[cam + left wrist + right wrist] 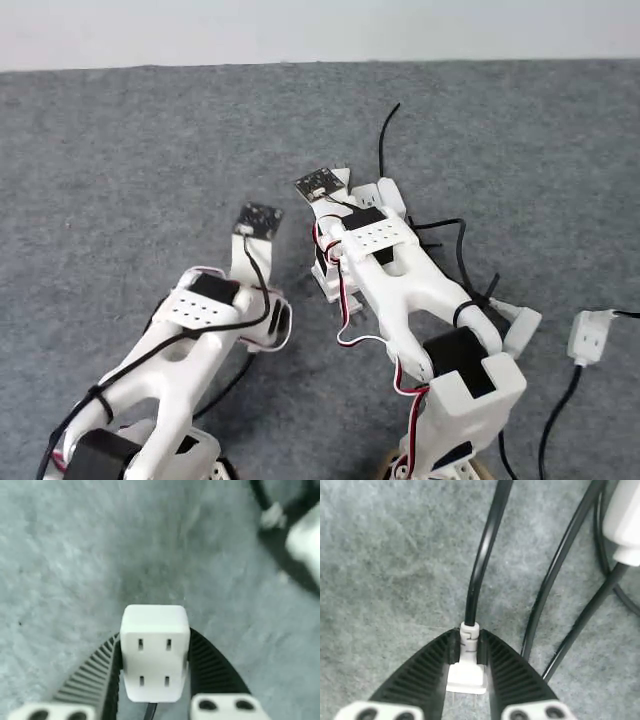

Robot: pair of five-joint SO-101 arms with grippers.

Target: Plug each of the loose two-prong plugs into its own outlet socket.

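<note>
Closest to us, low in frame, our left claw (154,652) clamps an outlet block (154,625), likely light and rigid; our right claw (468,647) pinches the small plug (466,675) by its stiff body, springy cord (485,555) trailing upward.

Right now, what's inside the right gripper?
The right gripper clamps a white two-prong plug; its black cord runs out past the tips. Fingers cover the plug's sides; prongs hidden.

Bare carpet (120,160) left and far; clutter near right.
Black cables (461,250) and a white outlet socket (590,335) lie beside the right arm (420,290).
</note>
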